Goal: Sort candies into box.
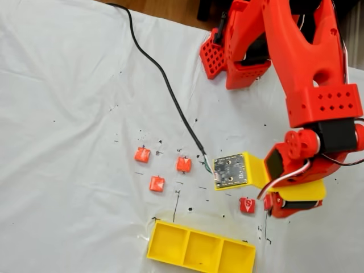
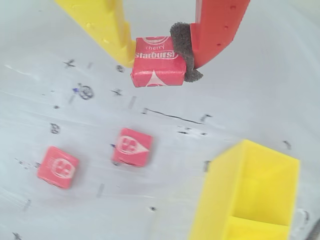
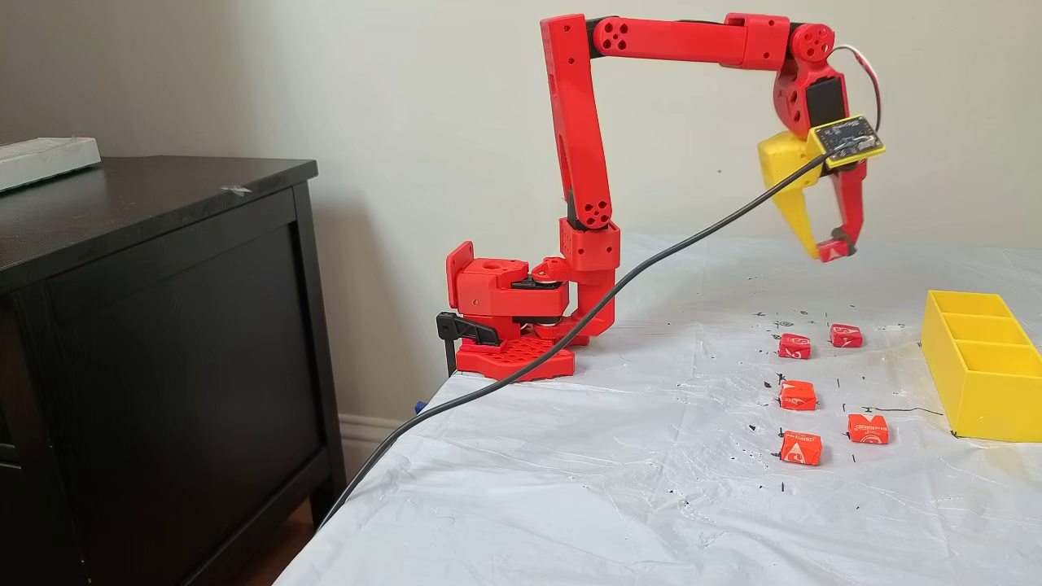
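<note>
Above the bench, the pincer is clamped on a cherry candy, raised beside the yellow box; five candies lie below.

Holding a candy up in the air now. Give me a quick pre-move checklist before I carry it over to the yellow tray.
1. Grip: gripper shut on the cherry candy, foam pad touching: ok.
2. Candy lifted off the sheet: ok.
3. Yellow tray compartments empty: ok.
4. Gripper above the tray: not ok, beside it.
5. Black cable slack: cannot tell.
6. Five candies left on the sheet, e.g.: ok.
</note>
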You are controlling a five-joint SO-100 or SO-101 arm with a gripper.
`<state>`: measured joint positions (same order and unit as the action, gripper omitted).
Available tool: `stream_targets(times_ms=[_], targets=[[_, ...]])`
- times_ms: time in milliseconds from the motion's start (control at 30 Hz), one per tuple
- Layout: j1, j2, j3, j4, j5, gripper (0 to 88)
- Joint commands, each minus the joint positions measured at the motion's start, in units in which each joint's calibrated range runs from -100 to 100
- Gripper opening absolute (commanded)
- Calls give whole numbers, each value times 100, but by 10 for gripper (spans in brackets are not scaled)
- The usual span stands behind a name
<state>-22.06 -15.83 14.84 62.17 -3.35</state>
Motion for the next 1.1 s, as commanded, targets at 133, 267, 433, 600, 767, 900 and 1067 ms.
stream_targets(times_ms=[133, 267, 433, 600, 767, 900, 1067], targets=[[648, -224, -814, -1341, 254, 1], [811, 166, -787, -1915, 313, 1], [866, 666, -960, -2136, 352, 1], [848, 904, -906, -2340, 342, 1], [839, 1091, -915, -2602, 303, 1], [830, 1082, -915, -2651, 293, 1], [811, 1065, -896, -2700, 259, 1]])
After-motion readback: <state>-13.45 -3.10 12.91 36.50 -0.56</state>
